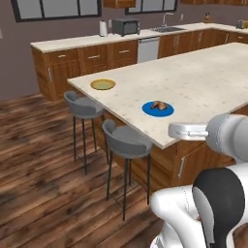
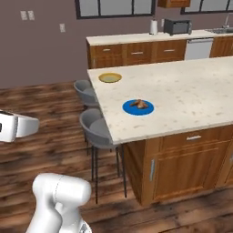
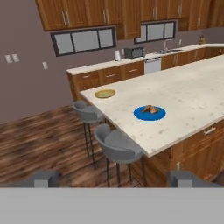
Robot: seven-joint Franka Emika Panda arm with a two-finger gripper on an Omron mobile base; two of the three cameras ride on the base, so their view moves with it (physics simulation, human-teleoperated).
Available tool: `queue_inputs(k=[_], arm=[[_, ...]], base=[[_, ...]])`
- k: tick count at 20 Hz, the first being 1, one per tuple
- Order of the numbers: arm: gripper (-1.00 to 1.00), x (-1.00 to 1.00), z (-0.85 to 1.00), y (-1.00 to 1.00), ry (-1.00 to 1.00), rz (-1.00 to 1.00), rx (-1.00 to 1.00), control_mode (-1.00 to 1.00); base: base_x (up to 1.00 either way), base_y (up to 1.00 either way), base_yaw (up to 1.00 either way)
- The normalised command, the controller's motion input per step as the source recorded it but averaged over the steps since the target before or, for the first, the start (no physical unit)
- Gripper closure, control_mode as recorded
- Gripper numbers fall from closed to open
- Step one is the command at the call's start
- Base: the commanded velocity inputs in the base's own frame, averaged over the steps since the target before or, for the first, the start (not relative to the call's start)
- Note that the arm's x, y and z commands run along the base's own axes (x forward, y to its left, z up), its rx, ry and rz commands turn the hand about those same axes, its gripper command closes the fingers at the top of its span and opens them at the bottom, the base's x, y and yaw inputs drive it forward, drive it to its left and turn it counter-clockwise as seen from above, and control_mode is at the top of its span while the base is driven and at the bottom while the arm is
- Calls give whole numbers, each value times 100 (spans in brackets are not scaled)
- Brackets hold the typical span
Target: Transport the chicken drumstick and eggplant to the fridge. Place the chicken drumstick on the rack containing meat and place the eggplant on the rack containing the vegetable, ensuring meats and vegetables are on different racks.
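The chicken drumstick (image 1: 158,105) (image 2: 139,104) (image 3: 150,109) is a golden-brown lump lying on a blue plate (image 1: 150,113) (image 2: 129,109) (image 3: 142,116) near the island counter's front edge. My gripper (image 3: 113,181) is open, its two dark fingertips (image 3: 41,178) set wide apart with nothing between them. It hovers off the counter, well short of the plate and facing it. The white hand (image 1: 186,131) (image 2: 18,125) hangs over the floor in front of the island. The eggplant, the fridge and its racks are out of view.
A tan dish (image 1: 102,85) (image 2: 110,78) (image 3: 105,93) sits at the island's far corner. Two grey stools (image 1: 127,140) (image 1: 82,104) stand along the island's edge above the wooden floor. A back counter (image 1: 72,42) carries a toaster oven (image 1: 126,26) and a sink.
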Motion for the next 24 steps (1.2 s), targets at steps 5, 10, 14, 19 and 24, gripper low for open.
queue_inputs(k=[5,10,14,19,24], arm=[[-100,0,0,0,0,0,0,100],[-100,0,0,0,0,0,0,100],[-100,0,0,0,0,0,0,100],[-100,0,0,0,0,0,0,100],[-100,0,0,0,0,0,0,100]], base=[[76,94,-54],[83,80,-66],[23,96,-58],[51,68,-45],[100,-12,-29]])
